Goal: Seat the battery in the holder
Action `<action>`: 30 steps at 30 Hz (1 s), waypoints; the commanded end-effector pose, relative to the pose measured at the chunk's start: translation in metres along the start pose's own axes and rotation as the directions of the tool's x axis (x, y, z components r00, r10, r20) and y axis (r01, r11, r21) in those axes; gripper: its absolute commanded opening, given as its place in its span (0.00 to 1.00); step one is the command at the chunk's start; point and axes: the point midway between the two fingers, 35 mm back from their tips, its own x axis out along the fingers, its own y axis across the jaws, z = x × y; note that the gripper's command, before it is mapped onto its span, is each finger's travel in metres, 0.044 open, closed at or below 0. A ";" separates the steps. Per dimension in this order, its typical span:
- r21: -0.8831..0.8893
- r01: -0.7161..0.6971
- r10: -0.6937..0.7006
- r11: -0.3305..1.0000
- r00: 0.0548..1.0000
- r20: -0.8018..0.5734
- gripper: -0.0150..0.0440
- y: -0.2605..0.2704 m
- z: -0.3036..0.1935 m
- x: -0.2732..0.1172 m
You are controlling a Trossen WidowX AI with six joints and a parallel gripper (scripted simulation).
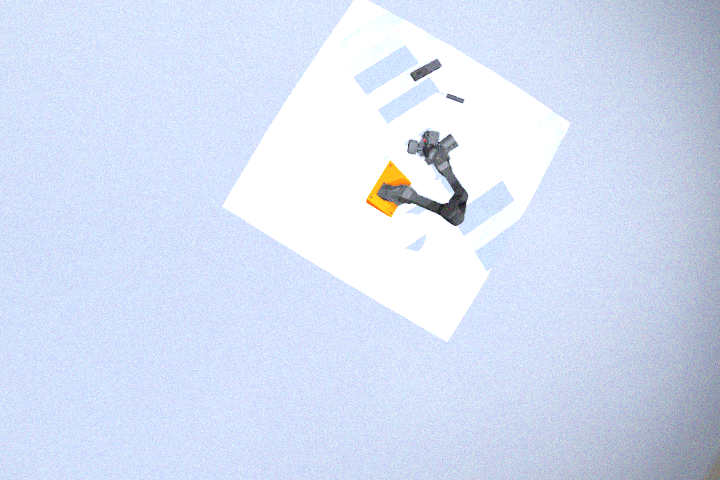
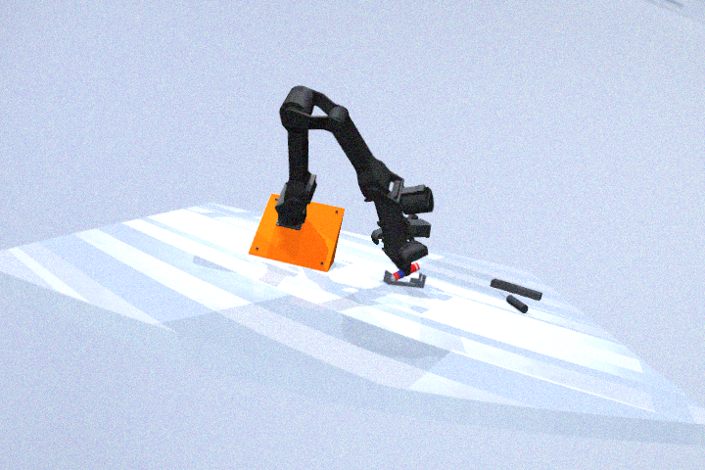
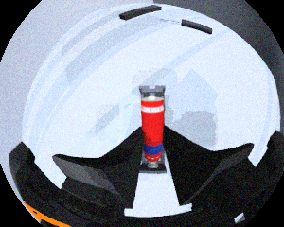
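The battery, red with a blue band near one end, is held between the fingertips. The dark holder stands on the table under it. In the exterior view the battery is tilted: its blue-banded end is low inside the holder's left end, and its red end is raised above the right end wall. In the wrist view it lines up lengthwise with the holder, with the spring at the near, blue-banded end. My gripper is shut on the battery; the top view hides the fingertips. Whether battery and spring touch is unclear.
A long dark block and a smaller dark-handled tool lie on the table beyond the holder. The orange base plate carries the arm. Shadow patches cross the table.
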 end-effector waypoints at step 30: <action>0.039 -0.043 0.049 0.998 0.983 -0.175 0.36 0.000 -0.003 0.008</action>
